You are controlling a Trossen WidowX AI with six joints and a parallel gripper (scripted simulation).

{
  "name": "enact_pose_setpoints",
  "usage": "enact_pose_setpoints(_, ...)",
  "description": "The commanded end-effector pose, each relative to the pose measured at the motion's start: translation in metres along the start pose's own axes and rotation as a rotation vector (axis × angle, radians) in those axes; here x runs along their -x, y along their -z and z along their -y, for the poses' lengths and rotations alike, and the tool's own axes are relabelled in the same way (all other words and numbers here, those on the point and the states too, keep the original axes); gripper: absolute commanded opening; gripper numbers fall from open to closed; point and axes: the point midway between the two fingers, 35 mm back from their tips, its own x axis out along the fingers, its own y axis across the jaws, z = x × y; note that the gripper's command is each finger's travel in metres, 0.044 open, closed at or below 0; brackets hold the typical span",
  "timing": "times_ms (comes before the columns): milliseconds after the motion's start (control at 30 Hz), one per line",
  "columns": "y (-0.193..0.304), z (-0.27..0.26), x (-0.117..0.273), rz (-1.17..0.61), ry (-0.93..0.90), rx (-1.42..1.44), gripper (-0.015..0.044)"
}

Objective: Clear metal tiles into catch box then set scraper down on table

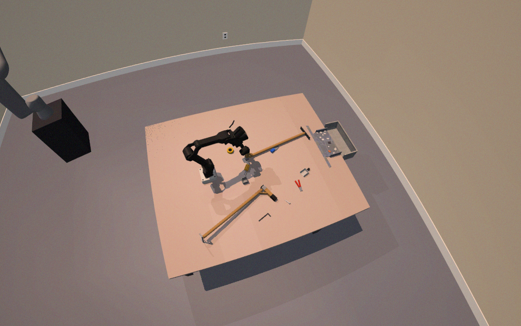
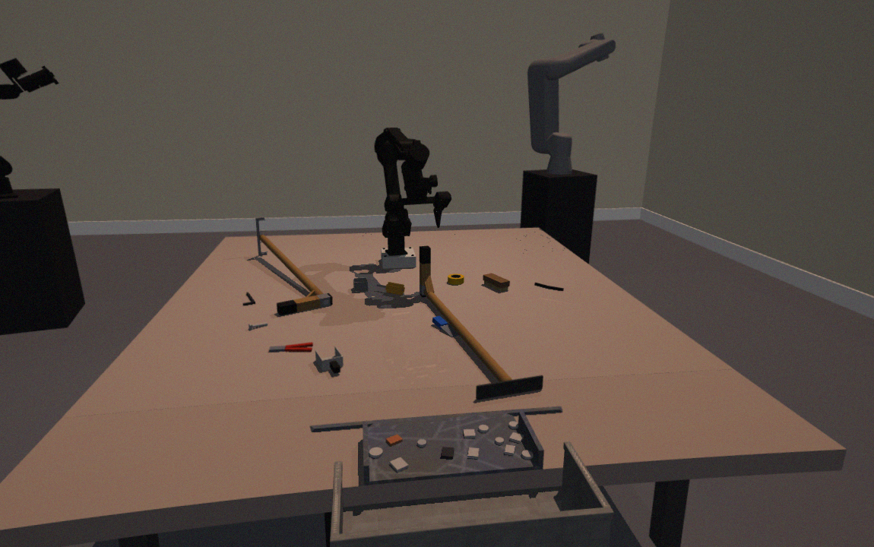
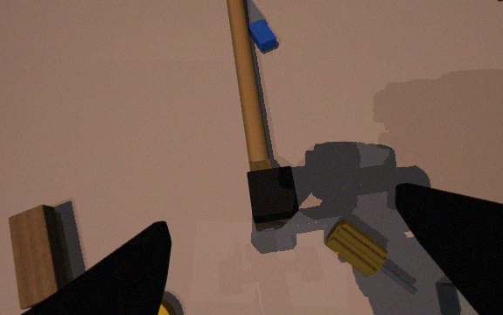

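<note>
The long scraper [image 1: 278, 143] [image 2: 467, 339] [image 3: 248, 87] lies on the table, a wooden shaft with a black upright grip [image 2: 424, 261] [image 3: 273, 194] at the near end. Its dark blade [image 2: 508, 388] [image 1: 304, 132] rests just short of the steel bench plate [image 2: 437, 427] [image 1: 321, 151]. Several small metal tiles [image 2: 397, 463] lie on the plate, mostly white, one orange, one dark. The grey catch box [image 1: 345, 139] [image 2: 467, 520] adjoins the plate at the table's edge. My gripper [image 1: 241, 139] [image 2: 435, 207] [image 3: 282, 213] is open and empty, hanging above the black grip without touching it.
A blue block [image 3: 262, 35] [image 2: 440, 320] lies against the scraper shaft. A yellow-handled screwdriver [image 3: 356, 247], a wood block [image 3: 32, 254] [image 2: 495, 279] and a yellow tape ring [image 1: 229, 150] [image 2: 454, 279] lie near the grip. A second long tool [image 1: 233, 210], red pliers [image 2: 294, 347] and a bracket [image 2: 328, 360] lie farther off.
</note>
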Motion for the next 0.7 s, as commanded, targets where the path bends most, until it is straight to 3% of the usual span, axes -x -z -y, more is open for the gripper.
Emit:
enact_pose_setpoints(0,0.009,0.002,0.001,0.01,0.008,-0.011,0.044)
enact_pose_setpoints(667,0.035,0.001,-0.032,0.012,0.008,-0.013,0.044)
